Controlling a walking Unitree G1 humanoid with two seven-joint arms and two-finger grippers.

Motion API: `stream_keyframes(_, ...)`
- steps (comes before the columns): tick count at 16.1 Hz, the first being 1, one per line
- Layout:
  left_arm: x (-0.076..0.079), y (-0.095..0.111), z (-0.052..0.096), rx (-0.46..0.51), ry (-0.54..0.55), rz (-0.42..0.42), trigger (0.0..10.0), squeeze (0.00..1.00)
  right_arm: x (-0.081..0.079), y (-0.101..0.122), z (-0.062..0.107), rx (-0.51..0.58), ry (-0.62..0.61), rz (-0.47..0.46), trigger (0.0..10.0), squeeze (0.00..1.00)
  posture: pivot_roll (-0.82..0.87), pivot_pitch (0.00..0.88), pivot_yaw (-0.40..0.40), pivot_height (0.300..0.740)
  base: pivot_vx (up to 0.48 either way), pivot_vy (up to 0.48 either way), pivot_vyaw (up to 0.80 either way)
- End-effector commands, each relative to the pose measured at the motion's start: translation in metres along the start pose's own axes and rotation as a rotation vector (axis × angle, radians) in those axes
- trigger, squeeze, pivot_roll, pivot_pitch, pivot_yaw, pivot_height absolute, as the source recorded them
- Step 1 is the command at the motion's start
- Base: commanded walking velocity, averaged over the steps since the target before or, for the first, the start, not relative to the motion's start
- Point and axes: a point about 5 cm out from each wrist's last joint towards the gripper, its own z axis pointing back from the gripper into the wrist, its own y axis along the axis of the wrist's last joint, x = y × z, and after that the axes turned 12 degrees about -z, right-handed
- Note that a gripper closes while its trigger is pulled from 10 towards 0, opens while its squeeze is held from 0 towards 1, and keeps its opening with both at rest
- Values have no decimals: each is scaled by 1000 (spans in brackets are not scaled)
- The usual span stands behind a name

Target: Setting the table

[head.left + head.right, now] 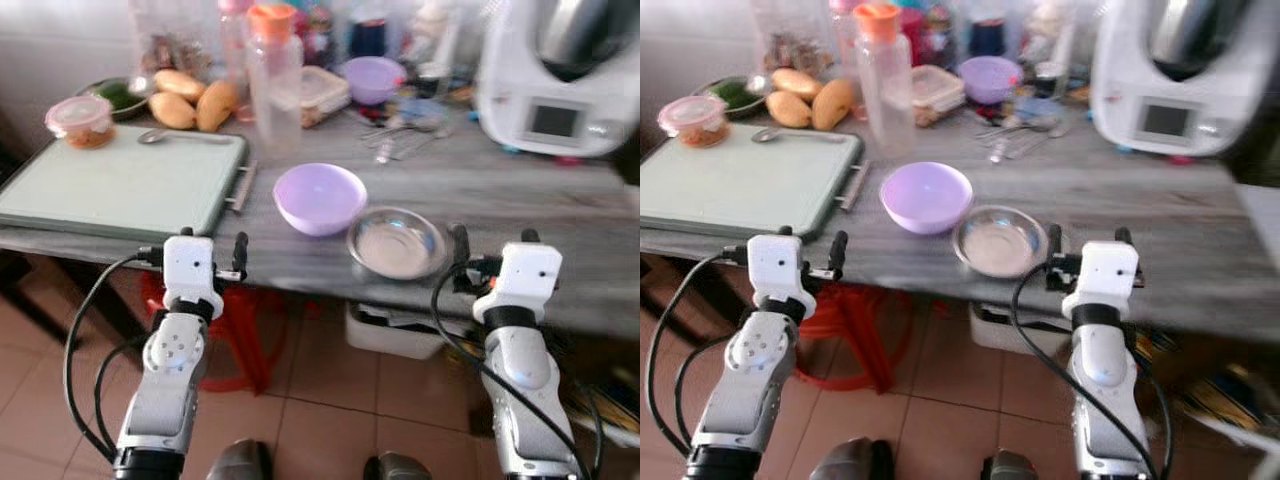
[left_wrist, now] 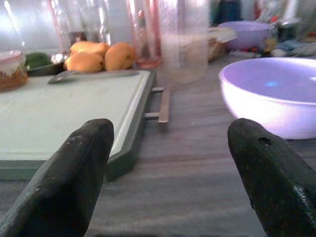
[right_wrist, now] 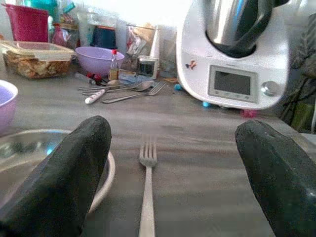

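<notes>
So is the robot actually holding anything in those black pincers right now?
No. The left pincer and right pincer are both open and empty, poised at the grey wooden table edge.

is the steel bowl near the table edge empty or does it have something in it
Empty. The steel bowl stands upright beside the purple bowl, and its bare shiny bottom shows in both eye views.

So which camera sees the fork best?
The right wrist view: the fork lies sharp and close between the open right gripper fingers, beside the metal bowl. In the eye views the right gripper hides that spot, and the left wrist view faces the purple bowl instead.
</notes>
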Motion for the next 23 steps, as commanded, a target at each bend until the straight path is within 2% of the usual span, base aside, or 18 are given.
stream_keyframes(1,-1,-2,1,-1,11,-4,10000,0,-4,3,-3,13,25,-14,10000,0,-38,0,27,740,-259,0,0)
stream_keyframes(8,-3,-7,-1,17,-90,-62,10000,0,-5,1,-12,15,57,-53,10000,0,-43,0,55,740,-110,0,0)
stream_keyframes(12,-7,-6,-8,18,-84,-64,10000,0,0,-9,-10,-21,-7,-62,10000,0,-45,0,73,740,0,0,0)
stream_keyframes(14,-3,-9,-3,10,-91,-56,10000,0,1,-14,-7,-47,-24,-74,10000,0,-49,0,73,740,0,0,0)
stream_keyframes(18,12,-20,7,-24,-89,-9,10000,0,4,-20,0,-62,-28,-41,10000,0,-44,0,52,740,-125,0,0)
stream_keyframes(23,24,-30,11,-56,-126,16,10000,0,-2,-24,-2,-96,6,2,10000,0,-42,0,39,740,-101,0,0)
